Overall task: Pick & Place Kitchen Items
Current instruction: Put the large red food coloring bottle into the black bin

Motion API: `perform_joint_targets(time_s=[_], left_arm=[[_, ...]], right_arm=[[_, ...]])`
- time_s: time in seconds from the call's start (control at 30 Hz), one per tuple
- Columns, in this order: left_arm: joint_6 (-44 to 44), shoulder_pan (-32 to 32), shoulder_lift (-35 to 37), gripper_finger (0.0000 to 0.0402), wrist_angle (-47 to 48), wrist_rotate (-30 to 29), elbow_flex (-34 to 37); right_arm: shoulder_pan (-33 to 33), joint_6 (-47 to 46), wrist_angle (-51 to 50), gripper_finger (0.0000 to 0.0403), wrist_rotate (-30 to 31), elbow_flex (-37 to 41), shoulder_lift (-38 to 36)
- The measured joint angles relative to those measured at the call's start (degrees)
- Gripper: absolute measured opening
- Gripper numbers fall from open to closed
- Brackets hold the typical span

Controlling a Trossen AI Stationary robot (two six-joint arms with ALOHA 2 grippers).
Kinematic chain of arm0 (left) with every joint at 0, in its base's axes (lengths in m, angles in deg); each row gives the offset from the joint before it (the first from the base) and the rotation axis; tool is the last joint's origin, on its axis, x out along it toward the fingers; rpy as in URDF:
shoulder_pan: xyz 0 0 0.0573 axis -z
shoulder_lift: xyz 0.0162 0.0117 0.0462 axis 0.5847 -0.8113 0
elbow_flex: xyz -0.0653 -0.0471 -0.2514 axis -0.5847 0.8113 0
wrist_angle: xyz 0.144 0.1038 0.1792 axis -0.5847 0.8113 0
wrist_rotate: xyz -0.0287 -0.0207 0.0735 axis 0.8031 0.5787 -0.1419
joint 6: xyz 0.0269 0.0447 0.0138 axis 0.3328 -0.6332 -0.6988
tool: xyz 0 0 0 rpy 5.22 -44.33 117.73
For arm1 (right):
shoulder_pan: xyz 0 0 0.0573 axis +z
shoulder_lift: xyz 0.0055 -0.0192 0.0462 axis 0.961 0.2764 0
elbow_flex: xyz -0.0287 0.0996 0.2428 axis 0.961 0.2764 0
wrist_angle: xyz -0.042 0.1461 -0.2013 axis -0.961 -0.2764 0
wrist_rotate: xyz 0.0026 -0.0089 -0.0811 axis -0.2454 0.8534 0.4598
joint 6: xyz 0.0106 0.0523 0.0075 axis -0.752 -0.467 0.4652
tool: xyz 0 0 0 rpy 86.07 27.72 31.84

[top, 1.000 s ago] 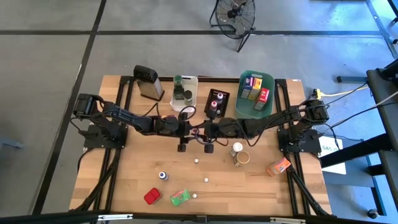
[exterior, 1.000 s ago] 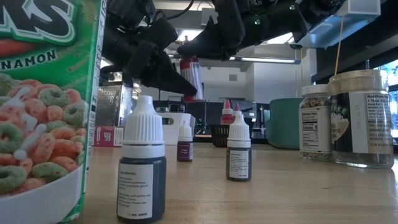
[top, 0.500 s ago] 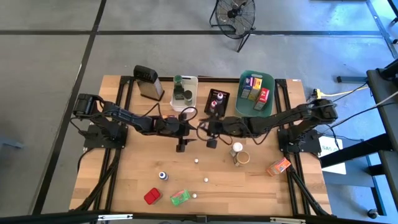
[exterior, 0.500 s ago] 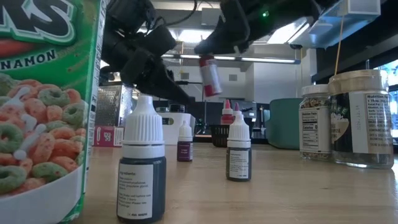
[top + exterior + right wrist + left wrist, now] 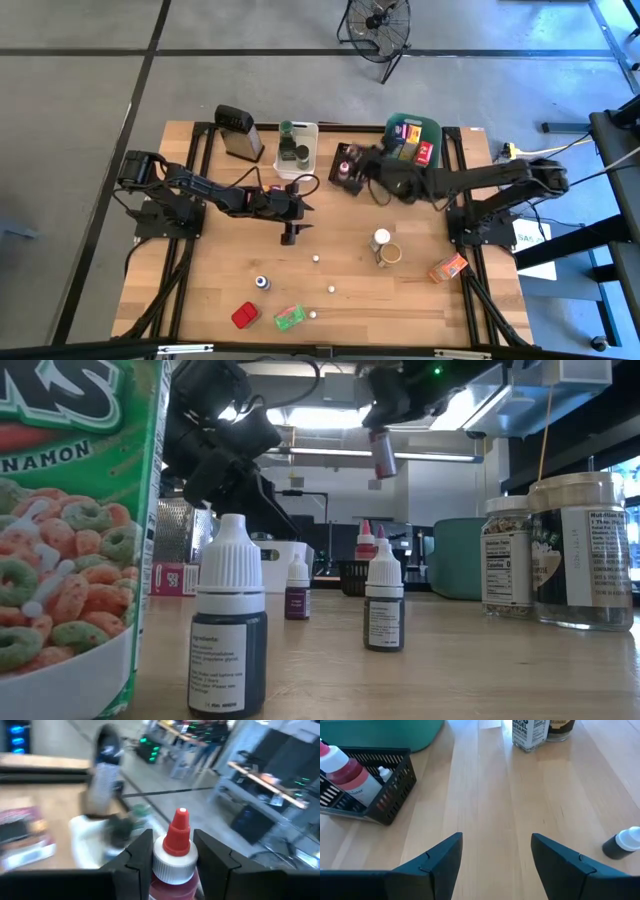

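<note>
Wooden worktop (image 5: 350, 285), slatted, on a grey floor. I log: right gripper (image 5: 172, 851), jaws clamped on a red-capped bottle (image 5: 174, 855), raised over the black basket (image 5: 351, 160) at the far side. Left gripper (image 5: 495, 851), jaws wide, empty, low at mid-worktop. Small dropper bottles (image 5: 228, 635) stand near; jars (image 5: 580, 550) right.

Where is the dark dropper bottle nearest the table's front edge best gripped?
Grip the dropper bottle across its straight dark body, below the tapering white cap, coming straight down: it stands upright, apart from its neighbours, and the cap narrows.
</note>
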Motion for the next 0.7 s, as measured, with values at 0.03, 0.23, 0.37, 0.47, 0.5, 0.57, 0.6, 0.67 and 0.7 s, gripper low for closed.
perform_joint_targets(time_s=[0.03,0.23,0.37,0.47,0.5,0.57,0.6,0.67,0.7], left_arm=[[0.0,0.0,0.0,0.0231,0.1,0.0,0.0],[-0.1,0.0,0.0,0.0232,0.6,0.0,0.0],[-0.1,0.0,0.0,0.0232,0.6,0.0,0.0],[-0.1,0.0,0.0,0.0233,1.7,0.0,0.0],[-0.1,0.0,0.0,0.0232,2.0,0.0,0.0],[0.0,0.0,0.0,0.0231,2.6,0.0,0.0],[0.0,0.0,0.0,0.0231,2.9,0.0,0.0],[0.0,0.0,0.0,0.0232,3.2,0.0,0.0],[0.0,0.0,0.0,0.0232,3.3,0.0,0.0]], right_arm=[[-1.5,0.2,0.3,0.0118,-1.0,0.0,-1.0],[-12.9,-6.9,0.3,0.0118,-19.7,0.0,-5.8],[-20.0,-14.9,-2.5,0.0118,-36.1,0.0,-4.5],[-21.0,-15.9,-4.4,0.0118,-39.6,0.9,-1.7],[-20.8,-16.0,-4.3,0.0118,-39.7,1.4,-1.0],[-20.1,-16.6,-4.2,0.0118,-37.9,2.3,0.3],[-19.7,-17.1,-4.0,0.0118,-36.3,2.9,0.7],[-18.9,-17.8,-3.4,0.0118,-32.7,4.2,0.9],[-18.5,-18.1,-2.5,0.0118,-31.1,4.8,1.0]])
